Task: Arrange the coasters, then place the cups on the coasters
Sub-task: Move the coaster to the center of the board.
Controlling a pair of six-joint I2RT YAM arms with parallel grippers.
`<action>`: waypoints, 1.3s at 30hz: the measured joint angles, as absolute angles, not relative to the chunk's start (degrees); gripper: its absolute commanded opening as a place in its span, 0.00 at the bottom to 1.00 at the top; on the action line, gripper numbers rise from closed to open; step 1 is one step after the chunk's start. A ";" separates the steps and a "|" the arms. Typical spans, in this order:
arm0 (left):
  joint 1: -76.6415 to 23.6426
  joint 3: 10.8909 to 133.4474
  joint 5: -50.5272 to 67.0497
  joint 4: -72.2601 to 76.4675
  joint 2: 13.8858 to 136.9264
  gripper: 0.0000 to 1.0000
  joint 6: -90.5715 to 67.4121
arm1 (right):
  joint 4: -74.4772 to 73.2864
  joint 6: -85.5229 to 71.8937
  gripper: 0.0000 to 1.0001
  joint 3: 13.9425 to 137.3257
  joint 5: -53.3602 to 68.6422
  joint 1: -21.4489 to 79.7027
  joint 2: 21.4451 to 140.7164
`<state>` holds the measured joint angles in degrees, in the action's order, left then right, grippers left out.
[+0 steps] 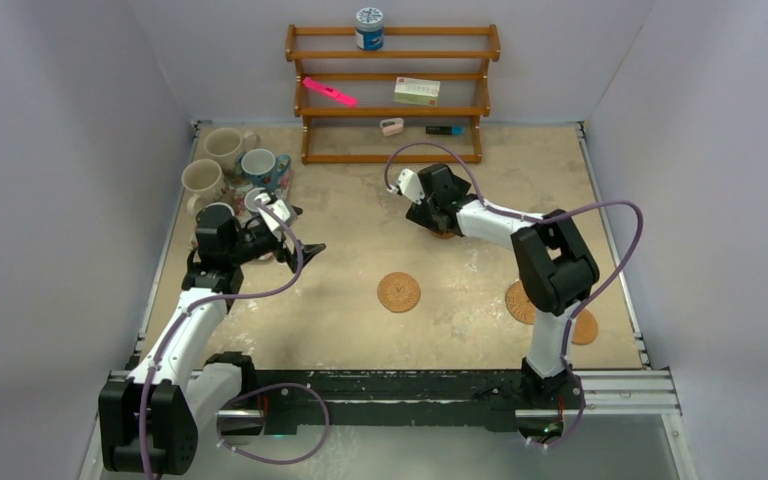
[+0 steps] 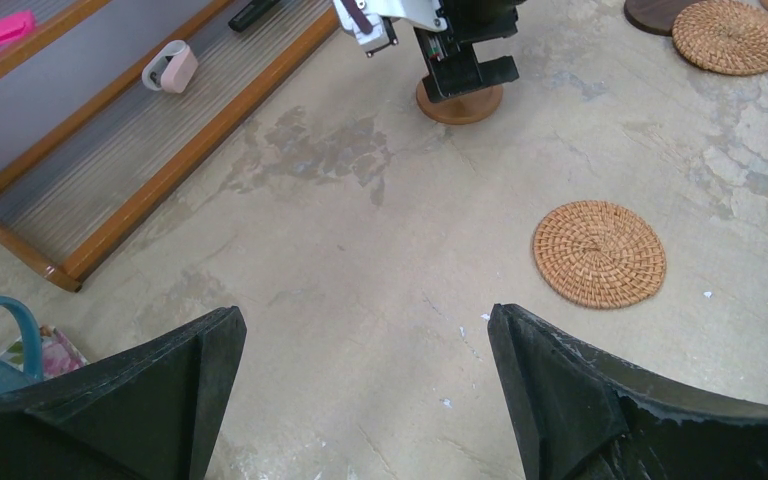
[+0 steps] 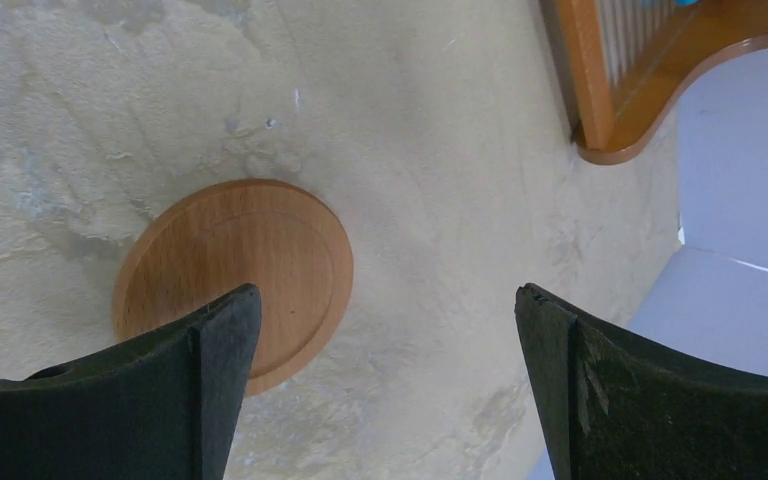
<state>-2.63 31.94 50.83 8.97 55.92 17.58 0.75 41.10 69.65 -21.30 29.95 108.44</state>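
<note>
**Both pincers spread wide, cups bunched in the far-left corner**

Beige and mottled, the table [image 1: 360,210] is carrying everything, with pale walls standing on three sides. Your left gripper [image 2: 365,325] is hanging over bare surface near the left edge, its jaws wide apart and holding nothing. Your right gripper [image 3: 385,300] is hovering toward the far middle with its jaws just as wide. It is sitting over a smooth wooden coaster [image 3: 235,275]; one fingertip is overlapping the rim, and you cannot tell whether it is touching.

A woven coaster [image 1: 398,292] is lying near the middle, toward the near edge. A second woven coaster [image 1: 517,300] and another smooth wooden coaster [image 1: 587,328] are lying toward the near-right corner, partly behind the right arm. A dark brown coaster [image 2: 660,12] is showing just beside them.

The cups are standing mouths up in the far-left corner: a cream mug [image 1: 225,145], another cream mug [image 1: 202,180] and a blue mug [image 1: 260,165].

The wooden rack [image 1: 390,112] at the far edge is holding a lidded canister [image 1: 369,28] on top, with a pink marker [image 1: 330,92] and a small box [image 1: 416,92] below it.
</note>
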 measured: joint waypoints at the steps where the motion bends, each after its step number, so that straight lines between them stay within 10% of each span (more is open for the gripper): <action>1: -2.63 31.94 50.81 8.97 55.92 1.00 17.58 | 0.80 40.95 0.99 69.65 -21.43 29.78 109.16; 26: -2.63 31.97 50.76 7.99 56.69 1.00 17.61 | 1.58 21.71 0.99 82.08 -17.63 39.13 117.89; 39: -2.63 31.97 51.13 7.90 56.69 1.00 17.58 | -10.59 25.12 0.99 70.06 -21.45 30.94 84.88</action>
<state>-2.63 31.97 51.13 7.90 56.69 17.58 -10.59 25.12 70.06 -21.45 30.94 84.88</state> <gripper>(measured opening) 0.998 0.987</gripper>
